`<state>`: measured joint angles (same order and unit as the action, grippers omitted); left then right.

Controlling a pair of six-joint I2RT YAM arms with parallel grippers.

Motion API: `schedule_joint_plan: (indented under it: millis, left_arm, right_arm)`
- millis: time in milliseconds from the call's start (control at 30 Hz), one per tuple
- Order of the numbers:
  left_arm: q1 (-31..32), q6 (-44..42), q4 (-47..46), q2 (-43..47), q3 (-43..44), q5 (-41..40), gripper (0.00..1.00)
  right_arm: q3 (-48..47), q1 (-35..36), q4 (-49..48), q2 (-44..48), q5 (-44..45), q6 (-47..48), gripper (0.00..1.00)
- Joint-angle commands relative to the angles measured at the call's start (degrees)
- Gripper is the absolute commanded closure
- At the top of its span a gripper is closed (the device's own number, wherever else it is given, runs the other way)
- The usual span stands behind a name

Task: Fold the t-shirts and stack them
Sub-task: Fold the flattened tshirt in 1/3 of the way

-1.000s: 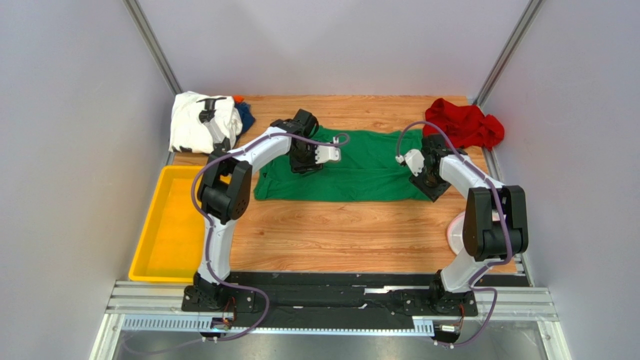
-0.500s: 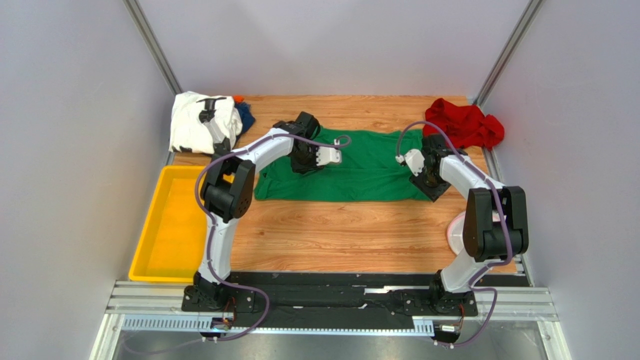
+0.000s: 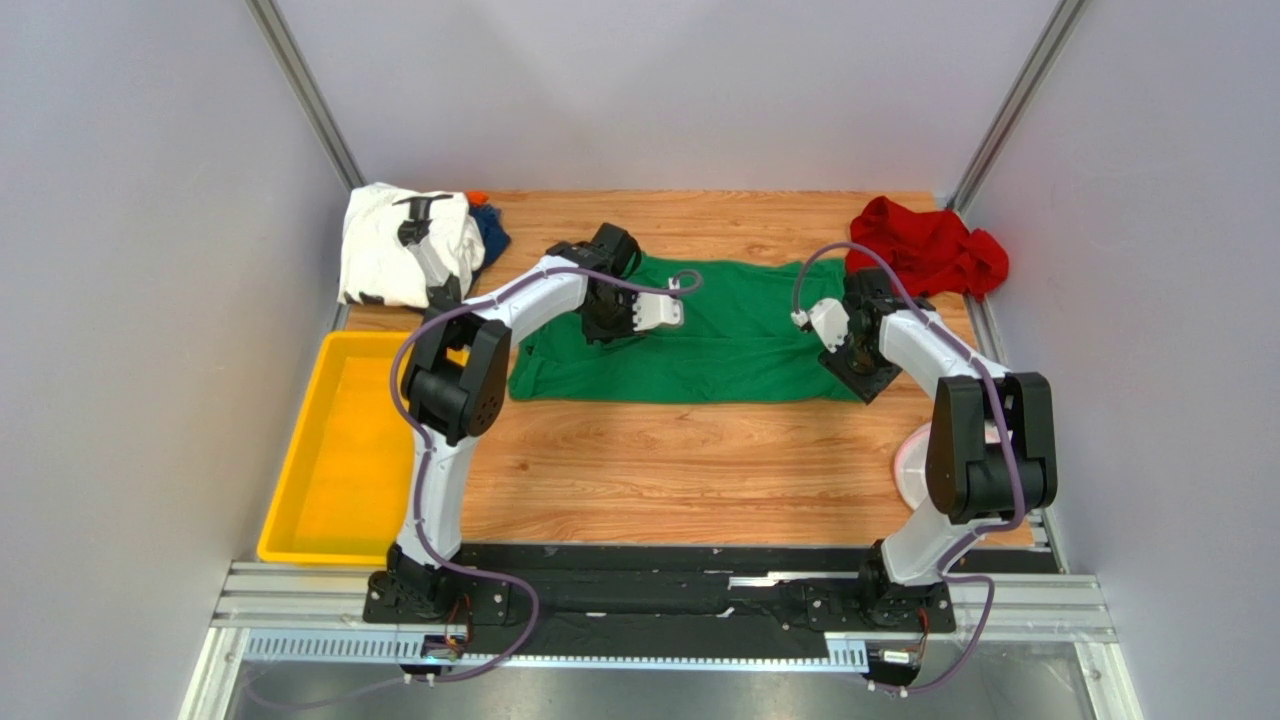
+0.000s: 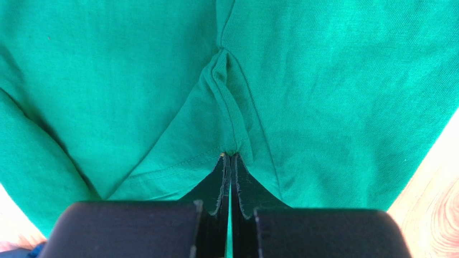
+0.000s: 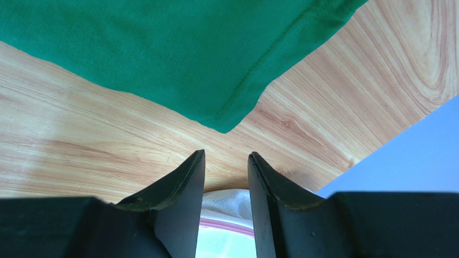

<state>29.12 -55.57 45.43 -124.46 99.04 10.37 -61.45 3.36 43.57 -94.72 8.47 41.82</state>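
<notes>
The green shirt (image 3: 736, 353) lies spread flat across the middle of the table, its long side running left to right. One small fold near its far left part is pinched up by the left gripper (image 4: 230, 158). The white shirt (image 3: 383, 240) with black print lies crumpled at the far left corner, and the dark blue shirt (image 3: 490, 233) touches its right side. The red shirt (image 3: 924, 248) lies bunched at the far right corner.

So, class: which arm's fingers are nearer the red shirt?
Right. The right fingers sit at the green shirt's near right corner, just in front of the red shirt. The left fingers pinch the green shirt well to its left.
</notes>
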Motion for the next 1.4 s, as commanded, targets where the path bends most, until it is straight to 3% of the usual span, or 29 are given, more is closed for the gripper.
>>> schedule_joint_plan:
  millis: [0,267,600,667,700,800,867,900,1000,1367]
  left_arm:
    - [0.2,0.5,-0.5,-0.2,3.0,1.0,1.0]
    - [0.2,0.7,-4.0,0.1,7.6,-3.1,1.0]
    - [0.3,-0.3,-11.0,-6.1,15.4,-10.7,1.0]
    - [0.3,-0.4,-12.2,-6.6,15.5,-12.3,0.91]
    - [0.3,-0.2,-12.9,-6.9,15.5,-12.7,0.81]
    - [0.3,0.9,-15.6,-6.1,14.0,-13.3,0.63]
    - [0.3,1.3,-18.0,-4.6,11.5,-13.6,0.61]
    - [0.3,1.3,-18.9,-4.0,10.6,-13.8,0.52]
    - [0.3,1.3,-22.5,-0.9,4.9,-14.9,0.43]
    - [-0.4,2.2,-26.3,17.6,-16.3,-14.6,0.41]
  right_arm:
    - [0.0,0.3,-0.9,2.4,-0.2,-0.6,0.61]
    - [0.3,0.3,-1.0,2.3,-0.4,-0.6,0.61]
    - [1.0,0.3,-1.0,2.5,0.0,-0.5,0.61]
    - [1.0,0.3,-1.1,2.7,0.0,-0.5,0.61]
    - [1.0,0.2,-1.1,2.8,0.0,-0.5,0.61]
    - [0.7,0.3,-0.8,2.7,0.0,-0.5,0.61]
    - [0.4,0.3,-0.5,2.5,0.0,-0.6,0.61]
    - [0.2,0.3,-0.2,2.6,-0.1,-0.7,0.61]
    - [-0.3,0.3,0.3,2.8,-0.6,-0.9,0.61]
    - [-1.5,1.0,1.8,6.0,-2.6,-2.2,0.6]
